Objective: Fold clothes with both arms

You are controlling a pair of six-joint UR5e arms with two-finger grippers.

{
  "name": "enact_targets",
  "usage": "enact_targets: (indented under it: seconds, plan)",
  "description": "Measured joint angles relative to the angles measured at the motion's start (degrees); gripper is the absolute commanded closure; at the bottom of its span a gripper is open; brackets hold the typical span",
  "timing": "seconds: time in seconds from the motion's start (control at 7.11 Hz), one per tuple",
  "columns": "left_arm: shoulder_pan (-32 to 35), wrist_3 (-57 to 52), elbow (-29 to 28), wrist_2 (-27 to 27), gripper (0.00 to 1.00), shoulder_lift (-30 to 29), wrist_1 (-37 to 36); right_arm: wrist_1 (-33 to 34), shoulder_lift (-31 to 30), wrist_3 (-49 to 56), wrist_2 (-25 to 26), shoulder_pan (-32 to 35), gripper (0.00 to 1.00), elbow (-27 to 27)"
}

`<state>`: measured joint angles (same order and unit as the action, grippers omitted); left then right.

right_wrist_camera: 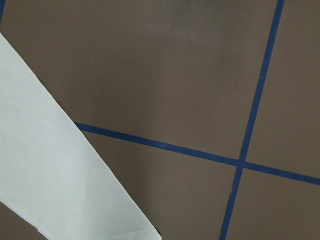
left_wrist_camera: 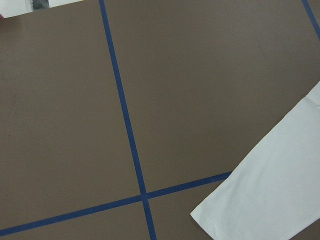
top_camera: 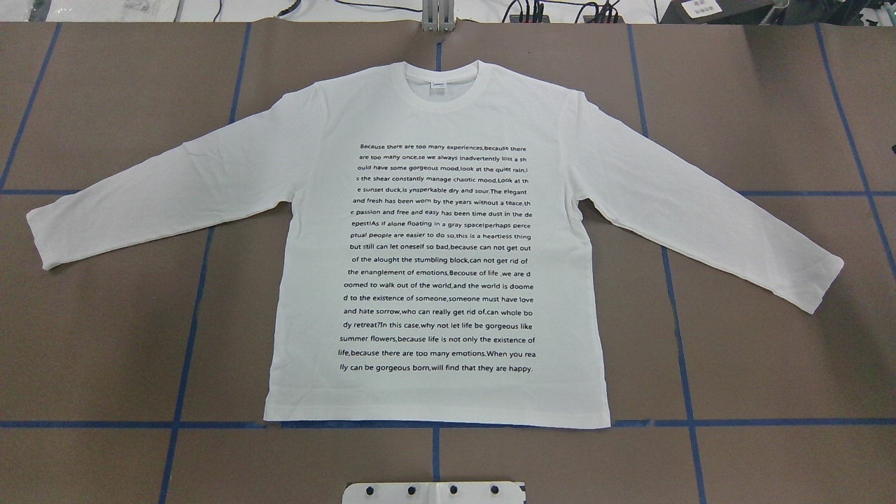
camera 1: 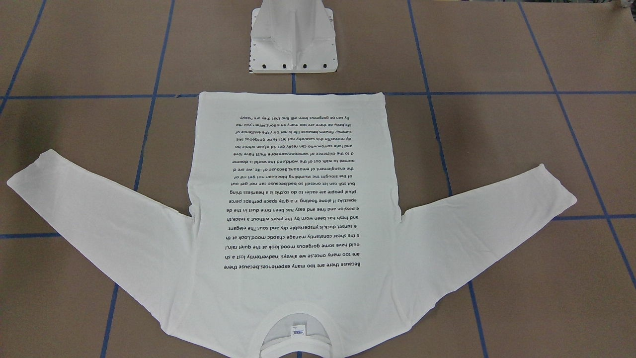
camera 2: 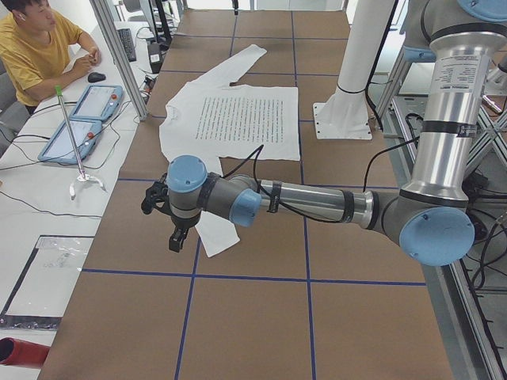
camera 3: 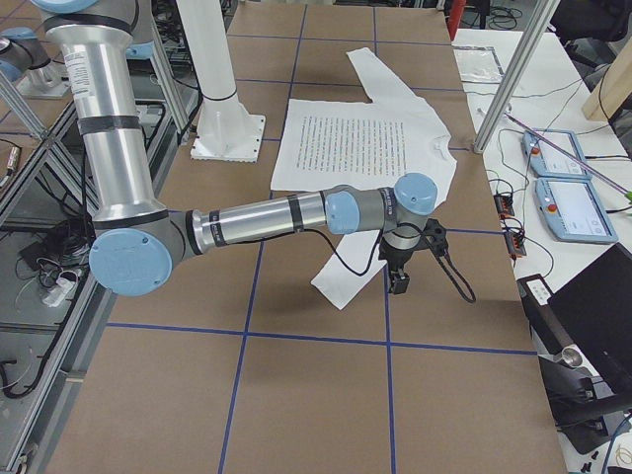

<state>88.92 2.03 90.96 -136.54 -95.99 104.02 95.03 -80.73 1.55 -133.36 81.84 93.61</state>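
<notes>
Brown blue-taped table (top_camera: 105, 336) carried the white long-sleeved cotton T-shirt (top_camera: 434, 105) flat, print up, sleeves spread, ready for a first fold, we judged. Left fingers (camera 2: 176, 240) and right fingers (camera 3: 397, 284) hovered near the cuffs; we couldn't tell whether spread or pressed together.

Soft matt white cloth T-shirt (top_camera: 308, 280), smooth matt brown table (top_camera: 105, 336), shiny silver metal left arm (camera 2: 317, 202)

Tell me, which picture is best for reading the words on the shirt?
The overhead view: the words on the shirt are big and right way up. The front-facing view shows them upside down. In both side views they are tiny and sideways. The wrist cameras catch only a sleeve end each.
</notes>
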Motion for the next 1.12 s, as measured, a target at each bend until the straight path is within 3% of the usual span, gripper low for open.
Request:
enact_targets:
  seconds: [0.56, 0.84, 1.12]
  plan:
    - [-0.33, -0.06, 3.62, 2.67, 0.0, 1.85, 0.59, -1.92, -1.06, -0.53, -0.52, -0.66, 0.0, 0.05]
    - [-0.54, -0.11, 4.6, 2.57, 0.0, 2.77, 1.01, -10.49, -4.08, -6.08, -0.88, -5.36, 0.0, -0.39]
    - [-0.96, 0.15, 4.94, 2.52, 0.0, 2.97, 1.22, -18.54, -7.25, -19.88, -0.53, -11.49, 0.02, -1.14]
